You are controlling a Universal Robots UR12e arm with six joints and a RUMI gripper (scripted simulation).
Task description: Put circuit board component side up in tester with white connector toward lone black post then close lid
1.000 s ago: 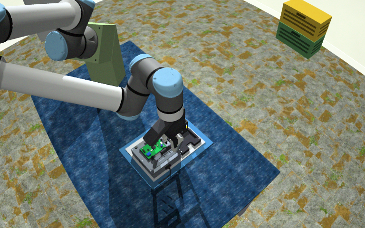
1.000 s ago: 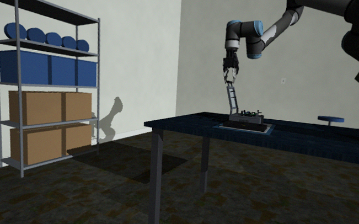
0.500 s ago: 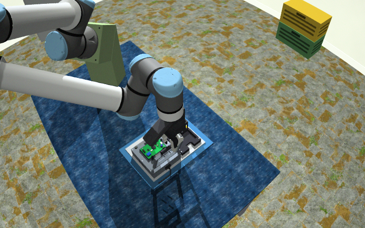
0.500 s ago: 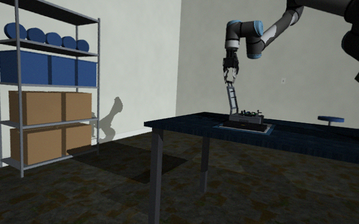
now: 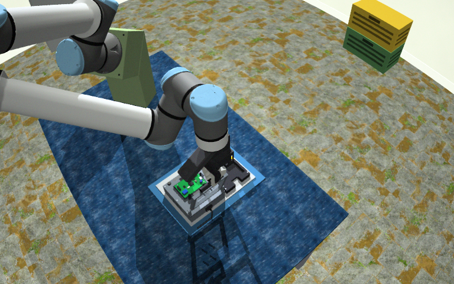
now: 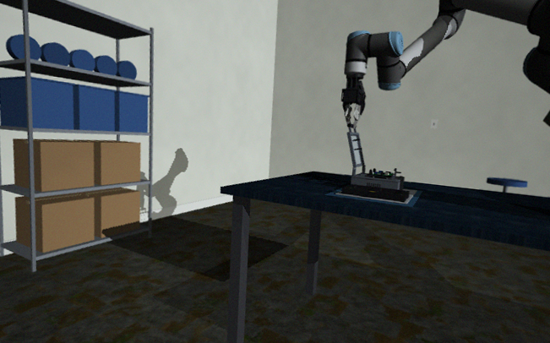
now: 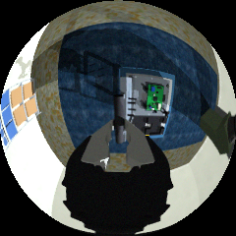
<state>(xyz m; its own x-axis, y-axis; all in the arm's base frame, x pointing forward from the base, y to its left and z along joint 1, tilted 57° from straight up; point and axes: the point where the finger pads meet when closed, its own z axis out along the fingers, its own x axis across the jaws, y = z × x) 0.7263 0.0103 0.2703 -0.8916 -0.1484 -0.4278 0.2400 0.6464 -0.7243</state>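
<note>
The green circuit board (image 5: 188,186) lies flat in the grey tester (image 5: 195,193), component side up; it also shows in the wrist view (image 7: 156,96). The tester's lid (image 6: 355,153) stands open, tilted up from the tester's near edge. My gripper (image 6: 352,120) is above the tester and shut on the lid's top edge; in the wrist view the fingers clamp the dark handle of the lid (image 7: 119,110). The black tray (image 5: 236,174) beside the tester holds no board. The connector's direction and the pins are too small to tell.
The tester and tray sit on a light base plate (image 5: 206,190) on the blue table top (image 5: 187,187). A green pedestal (image 5: 130,67) carries the arm at the back. Yellow and green crates (image 5: 376,35) stand on the floor; a shelf (image 6: 68,127) stands by the wall.
</note>
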